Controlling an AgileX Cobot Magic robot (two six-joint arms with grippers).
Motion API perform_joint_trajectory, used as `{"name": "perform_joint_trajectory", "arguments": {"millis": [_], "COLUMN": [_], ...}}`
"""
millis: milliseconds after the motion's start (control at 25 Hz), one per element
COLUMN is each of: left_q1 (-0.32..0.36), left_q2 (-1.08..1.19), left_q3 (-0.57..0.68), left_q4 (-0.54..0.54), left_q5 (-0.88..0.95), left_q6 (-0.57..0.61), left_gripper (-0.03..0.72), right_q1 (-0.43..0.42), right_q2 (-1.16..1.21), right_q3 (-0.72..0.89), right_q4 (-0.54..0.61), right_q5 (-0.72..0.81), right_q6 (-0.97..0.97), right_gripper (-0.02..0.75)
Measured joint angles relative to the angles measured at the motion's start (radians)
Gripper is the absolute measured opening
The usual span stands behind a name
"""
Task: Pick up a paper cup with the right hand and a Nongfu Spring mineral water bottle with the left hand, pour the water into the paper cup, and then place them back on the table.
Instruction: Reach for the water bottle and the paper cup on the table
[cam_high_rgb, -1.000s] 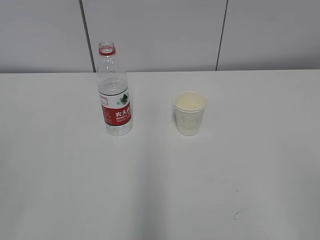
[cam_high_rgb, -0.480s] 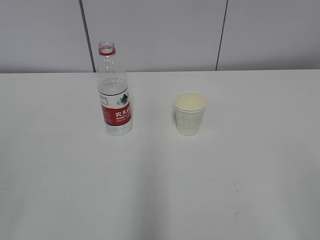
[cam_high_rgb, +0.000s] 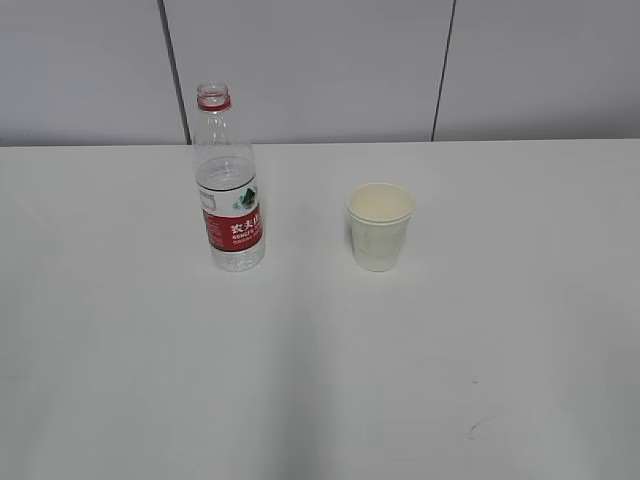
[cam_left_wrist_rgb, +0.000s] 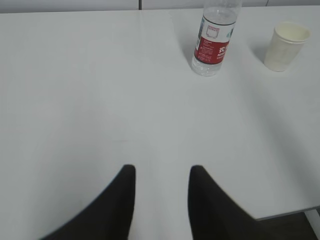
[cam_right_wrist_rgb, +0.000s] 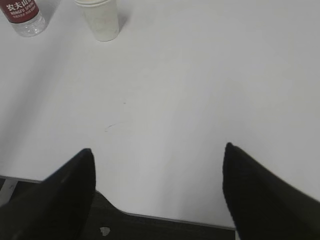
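Observation:
The Nongfu Spring mineral water bottle (cam_high_rgb: 229, 185) stands upright and uncapped on the white table (cam_high_rgb: 320, 380), left of centre, with clear water in its lower part. The white paper cup (cam_high_rgb: 380, 226) stands upright to its right, apart from it. Neither gripper shows in the exterior view. In the left wrist view my left gripper (cam_left_wrist_rgb: 161, 170) is open and empty, well short of the bottle (cam_left_wrist_rgb: 214, 42) and the cup (cam_left_wrist_rgb: 286, 46). In the right wrist view my right gripper (cam_right_wrist_rgb: 159, 148) is wide open and empty over the table's near edge, far from the cup (cam_right_wrist_rgb: 101, 19) and the bottle (cam_right_wrist_rgb: 24, 15).
A grey panelled wall (cam_high_rgb: 320, 70) rises behind the table. A small dark scuff mark (cam_high_rgb: 478, 427) lies on the tabletop at the front right. The table's front edge (cam_right_wrist_rgb: 175, 219) shows in the right wrist view, with dark floor below.

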Motion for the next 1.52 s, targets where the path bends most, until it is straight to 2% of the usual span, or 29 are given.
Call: {"name": "perform_joint_trajectory", "arguments": {"millis": [120,200,360,440,720,840,1240,1520], "left_q1": [0.0,0.0,0.0,0.0,0.0,0.0,0.0,0.0], "left_q2": [0.0,0.0,0.0,0.0,0.0,0.0,0.0,0.0], "left_q3": [0.0,0.0,0.0,0.0,0.0,0.0,0.0,0.0], "left_q4": [0.0,0.0,0.0,0.0,0.0,0.0,0.001,0.002], "left_q5": [0.0,0.0,0.0,0.0,0.0,-0.001,-0.001,-0.001], "left_q6": [0.0,0.0,0.0,0.0,0.0,0.0,0.0,0.0], "left_gripper": [0.258,0.314,0.522,0.578,0.581,0.578,0.574,0.575], "right_q1": [0.0,0.0,0.0,0.0,0.0,0.0,0.0,0.002], "right_q2": [0.0,0.0,0.0,0.0,0.0,0.0,0.103,0.194], "right_q3": [0.0,0.0,0.0,0.0,-0.017,-0.033,-0.033,-0.033], "right_q4": [0.0,0.0,0.0,0.0,0.0,0.0,0.006,0.007], "right_q5": [0.0,0.0,0.0,0.0,-0.042,-0.173,-0.473,-0.627], "right_q6": [0.0,0.0,0.0,0.0,-0.007,-0.028,-0.141,-0.164], "right_gripper": [0.587,0.587,0.587,0.587,0.587,0.587,0.587,0.587]}}
